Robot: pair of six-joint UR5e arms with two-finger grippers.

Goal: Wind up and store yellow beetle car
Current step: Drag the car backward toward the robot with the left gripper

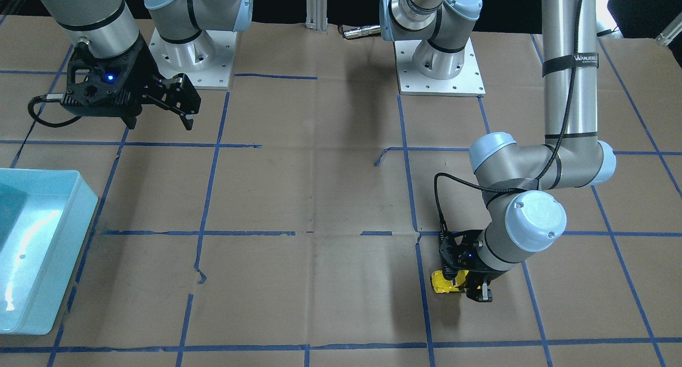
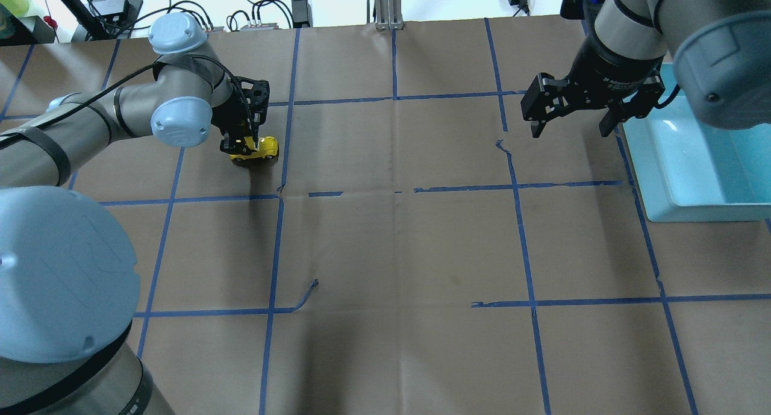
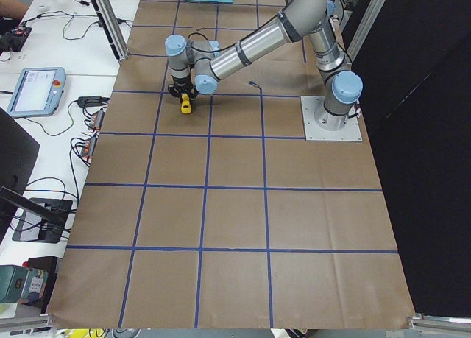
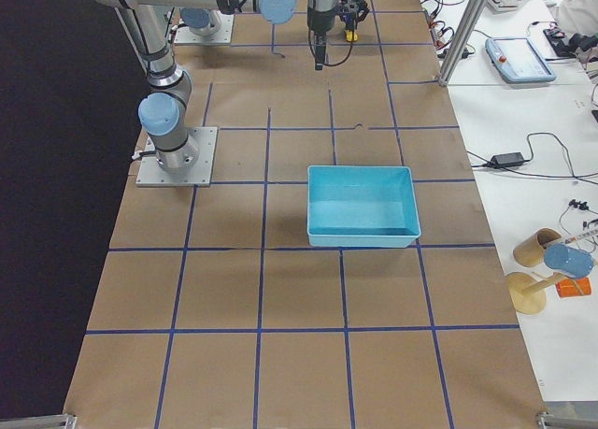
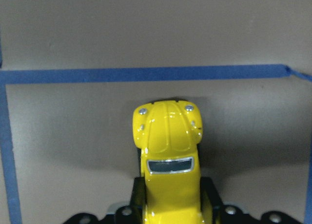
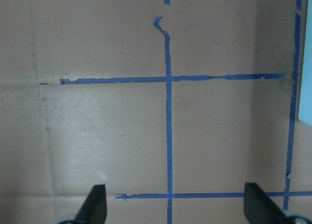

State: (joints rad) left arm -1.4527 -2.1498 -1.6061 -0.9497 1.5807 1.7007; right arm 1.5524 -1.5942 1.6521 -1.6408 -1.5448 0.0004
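Note:
The yellow beetle car is small and glossy and sits low over the brown paper on the robot's left side. It also shows in the front-facing view and the left side view. My left gripper points down and is shut on the car's rear half. In the left wrist view the car sticks out forward with its nose away from the camera, and the fingers clamp its sides. My right gripper is open and empty, held above the table near the bin. Its fingertips are spread wide.
A light-blue bin stands on the robot's right side and also shows in the right side view. Blue tape lines form a grid on the brown paper. The arm bases stand at the robot's side.

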